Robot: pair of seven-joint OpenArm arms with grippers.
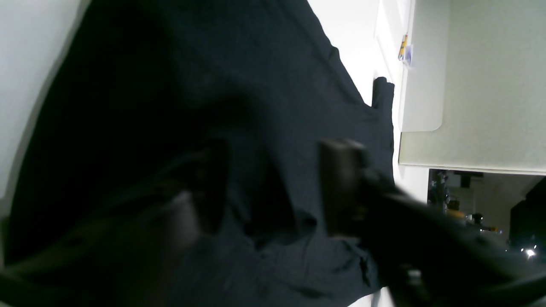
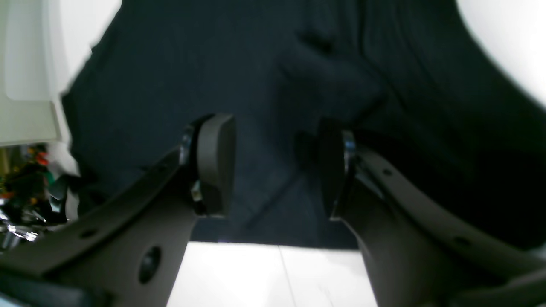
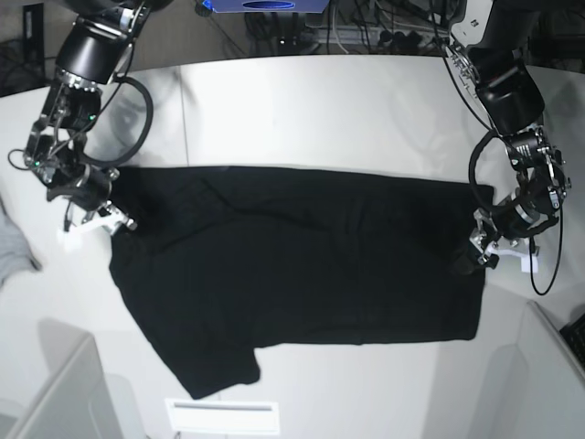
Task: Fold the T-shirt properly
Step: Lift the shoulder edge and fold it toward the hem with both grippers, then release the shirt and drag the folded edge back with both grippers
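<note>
The black T-shirt (image 3: pixel 302 274) lies spread flat across the white table, one sleeve at the front left; no printed graphic shows. My right gripper (image 3: pixel 117 219) is at the shirt's right edge. In the right wrist view it (image 2: pixel 273 170) is open well above the dark cloth (image 2: pixel 179 76), with nothing between the pads. My left gripper (image 3: pixel 464 259) is at the shirt's left edge. In the left wrist view it (image 1: pixel 273 192) is blurred, its fingers wide apart over wrinkled cloth (image 1: pixel 256 64).
A small grey cloth (image 3: pixel 13 247) lies at the table's left edge. A white strip (image 3: pixel 222 416) lies near the front edge. Pale panels stand at the front left (image 3: pixel 64 393) and front right (image 3: pixel 548 366). Cables and gear sit behind the table.
</note>
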